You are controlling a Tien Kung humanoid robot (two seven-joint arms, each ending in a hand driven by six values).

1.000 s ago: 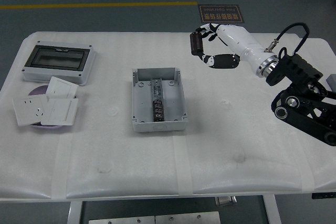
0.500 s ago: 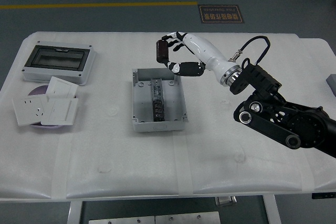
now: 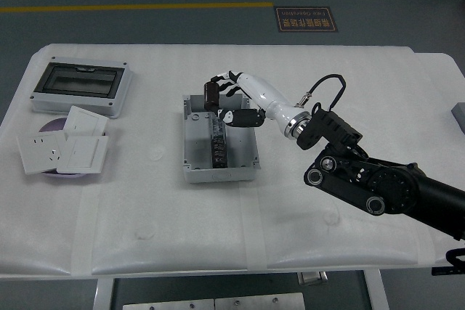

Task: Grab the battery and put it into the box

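My right hand reaches in from the right on a black arm and is shut on a dark cylindrical battery, held upright. It hovers over the far end of the open grey box, which lies at the table's middle with a strip of dark terminals down its inside. The battery is above the box's far left part, just over the rim. The left arm is not in view.
A grey enclosure with a dark window sits at the far left. Near it, several white wall switches and sockets lie on a purple plate. A grey object shows at the right edge.
My right hand has carried the battery left and down, from high over the table's far right to just above the box's far end. The arm has swung in over the table.
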